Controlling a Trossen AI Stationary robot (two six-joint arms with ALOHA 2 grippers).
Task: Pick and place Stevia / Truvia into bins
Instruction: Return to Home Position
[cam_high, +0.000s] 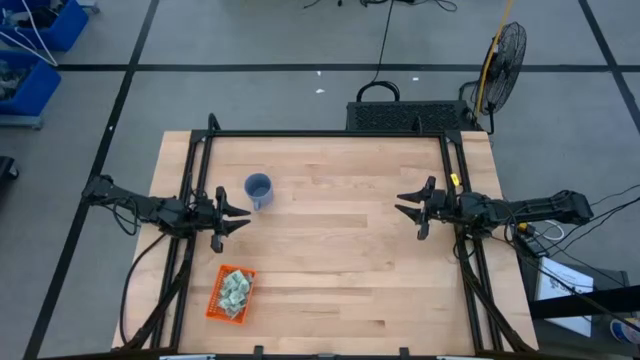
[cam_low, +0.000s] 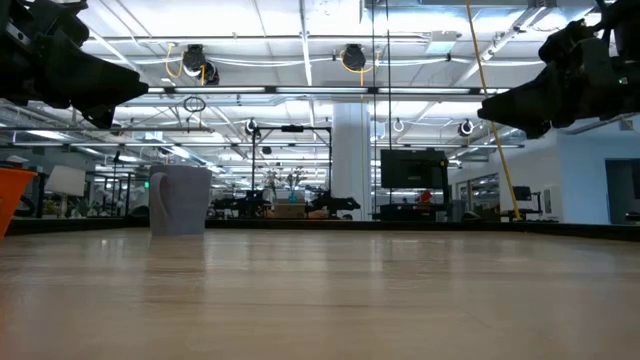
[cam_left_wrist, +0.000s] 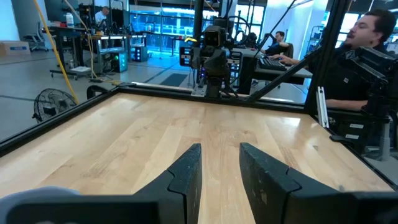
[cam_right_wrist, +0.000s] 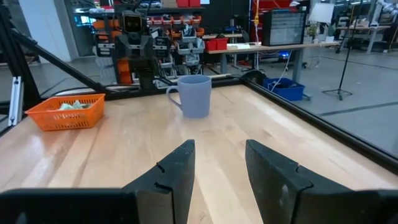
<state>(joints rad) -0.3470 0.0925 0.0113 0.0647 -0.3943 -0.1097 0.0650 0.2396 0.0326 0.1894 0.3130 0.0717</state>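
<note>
Overhead, high view: left end effector (cam_high: 232, 214) left of centre and right end effector (cam_high: 410, 205) right of centre, both spread and empty, over the table (cam_high: 340, 260). Stevia / Truvia sachets (cam_high: 237, 289) heaped in the orange bin (cam_high: 214, 301), lower left; blue cup (cam_high: 258, 190) above it.
Low view: cup at left, bin at the left edge.
Wrist views: fingers apart, nothing held.
Step, judged: return to home. Sorting looks complete; next move calls only for parking both arms.

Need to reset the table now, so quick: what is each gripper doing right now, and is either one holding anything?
Left gripper: open, empty, above the left side of the table.
Right gripper: open, empty, above its right side.
</note>
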